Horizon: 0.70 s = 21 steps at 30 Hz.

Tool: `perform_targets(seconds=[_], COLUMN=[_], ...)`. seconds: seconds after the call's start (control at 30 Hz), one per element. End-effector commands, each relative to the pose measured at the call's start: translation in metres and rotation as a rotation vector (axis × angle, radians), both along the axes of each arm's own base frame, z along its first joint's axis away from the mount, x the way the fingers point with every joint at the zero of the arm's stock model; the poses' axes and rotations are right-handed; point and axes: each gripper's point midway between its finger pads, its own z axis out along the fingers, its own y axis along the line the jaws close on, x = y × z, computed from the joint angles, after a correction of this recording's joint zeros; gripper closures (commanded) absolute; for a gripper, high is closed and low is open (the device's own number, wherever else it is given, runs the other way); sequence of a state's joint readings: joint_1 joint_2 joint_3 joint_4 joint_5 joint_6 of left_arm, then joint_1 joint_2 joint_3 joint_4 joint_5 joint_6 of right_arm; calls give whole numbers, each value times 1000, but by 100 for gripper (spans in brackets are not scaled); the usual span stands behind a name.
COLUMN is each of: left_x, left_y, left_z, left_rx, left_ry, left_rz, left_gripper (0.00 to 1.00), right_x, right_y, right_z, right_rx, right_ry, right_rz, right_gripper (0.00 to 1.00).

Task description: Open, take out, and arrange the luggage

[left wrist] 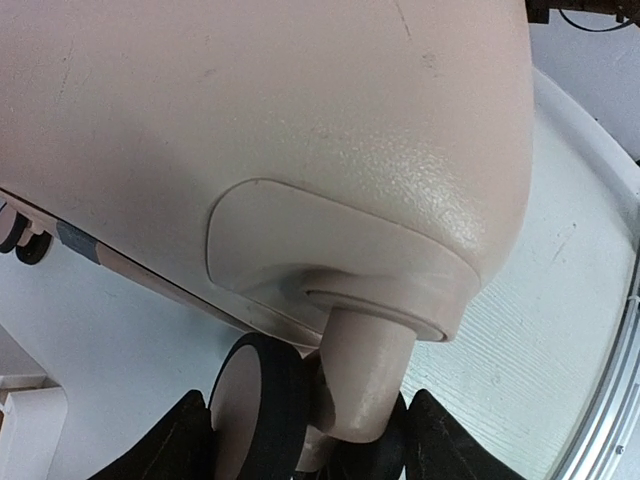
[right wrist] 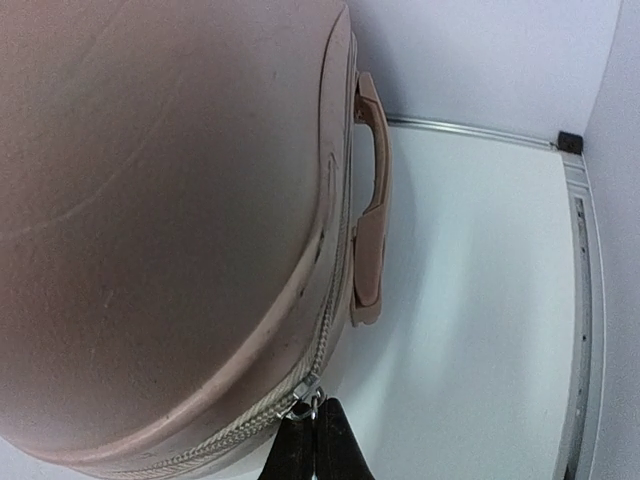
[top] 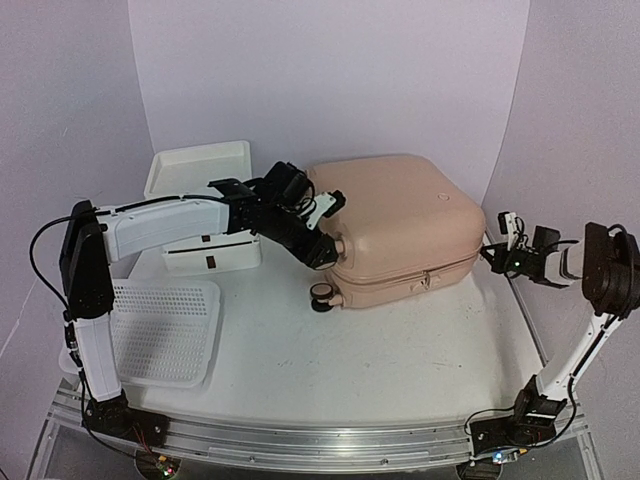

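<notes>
Top external: the luggage lies closed on the table, between the two pincers. The left pincer sits at its left end, on a corner caster. The right pincer sits at its right end, against the zipper seam. Behind the left pincer's arm stands a white drawer unit, with a perforated basket nearer that arm's base.

Left wrist: the left pincer stands fairly wide, a finger on each side of the caster, gripping it. The pink shell fills the view ahead.

Right wrist: the right pincer has its tips pressed together. The zipper pull lies right at those tips; whether it is pinched I cannot tell. The handle lies farther ahead, slightly right.
</notes>
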<state>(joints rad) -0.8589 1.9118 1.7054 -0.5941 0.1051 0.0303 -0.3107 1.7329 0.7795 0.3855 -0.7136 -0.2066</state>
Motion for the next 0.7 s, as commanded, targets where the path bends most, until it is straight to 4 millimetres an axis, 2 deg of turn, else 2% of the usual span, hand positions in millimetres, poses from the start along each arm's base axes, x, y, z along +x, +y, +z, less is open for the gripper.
perform_targets(seconds=[0.0, 0.13, 0.17, 0.2, 0.33, 0.4, 0.43, 0.5, 0.67], left_x=[7, 4, 4, 2, -5, -11, -14, -23, -41], left_y=[62, 66, 66, 66, 69, 71, 74, 73, 55], left_z=[-19, -16, -14, -12, 11, 27, 35, 53, 92], left_rx=[189, 191, 187, 180, 130, 131, 151, 145, 83], left_ry=[21, 12, 11, 13, -1, -42, -74, -112, -150], left_rz=[123, 121, 121, 121, 127, 127, 125, 108, 62], left_gripper=[100, 99, 93, 85, 37, 19, 14, 8, 5], right_x=[32, 8, 0, -8, -41, -61, -73, -93, -147], right_y=[-36, 14, 27, 37, 56, 74, 84, 105, 148], right_z=[56, 63, 61, 60, 68, 66, 58, 53, 46], right_rx=[-73, -161, -179, -197, -201, -192, -183, -160, -92], right_ry=[-269, -397, -410, -418, -429, -429, -405, -374, -276], right_rz=[-32, 141, 178, 196, 189, 225, 243, 270, 370], right_gripper=[100, 100, 100, 100, 100, 100, 100, 100, 100])
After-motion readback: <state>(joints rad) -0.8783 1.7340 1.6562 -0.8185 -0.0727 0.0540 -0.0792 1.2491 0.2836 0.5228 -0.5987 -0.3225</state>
